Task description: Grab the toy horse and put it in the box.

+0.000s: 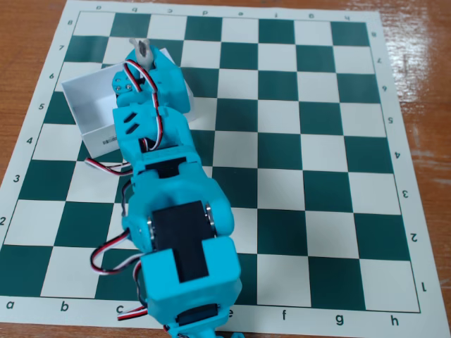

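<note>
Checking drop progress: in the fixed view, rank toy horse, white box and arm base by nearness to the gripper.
1. toy horse, at the gripper tips, upper left.
2. white box, just below-left.
3. arm base, bottom edge.

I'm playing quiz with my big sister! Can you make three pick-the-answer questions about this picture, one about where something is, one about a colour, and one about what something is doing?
1. Where does the white box sit in the fixed view?
A. upper left of the chessboard mat
B. lower right of the mat
C. off the mat, on the wood

2. What colour is the robot arm?
A. red
B. turquoise blue
C. yellow

3. What is the gripper doing?
A. lying flat on the wooden table
B. reaching over the box's far edge
C. resting by the letter h

Answers: 1 A, the box covers squares near rows 4 to 7; 2 B, its plastic shells are turquoise; 3 B, its tip is above the box's far rim.
</note>
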`<action>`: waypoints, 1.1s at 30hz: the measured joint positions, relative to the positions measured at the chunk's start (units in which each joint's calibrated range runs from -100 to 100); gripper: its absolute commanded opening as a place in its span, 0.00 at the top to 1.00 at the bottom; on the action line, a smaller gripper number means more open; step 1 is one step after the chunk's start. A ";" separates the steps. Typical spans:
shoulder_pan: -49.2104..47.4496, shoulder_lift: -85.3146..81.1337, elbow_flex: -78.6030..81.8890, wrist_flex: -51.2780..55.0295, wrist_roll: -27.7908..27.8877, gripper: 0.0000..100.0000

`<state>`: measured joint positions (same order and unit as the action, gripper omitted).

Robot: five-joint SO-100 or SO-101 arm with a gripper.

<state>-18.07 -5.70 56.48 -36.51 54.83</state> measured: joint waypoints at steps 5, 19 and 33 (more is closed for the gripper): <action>-0.15 8.09 -5.17 -6.04 0.16 1.00; -1.64 27.57 -20.13 -8.23 1.46 0.87; -1.64 27.83 -21.58 -6.30 0.10 0.64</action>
<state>-19.72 22.13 34.90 -42.82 54.93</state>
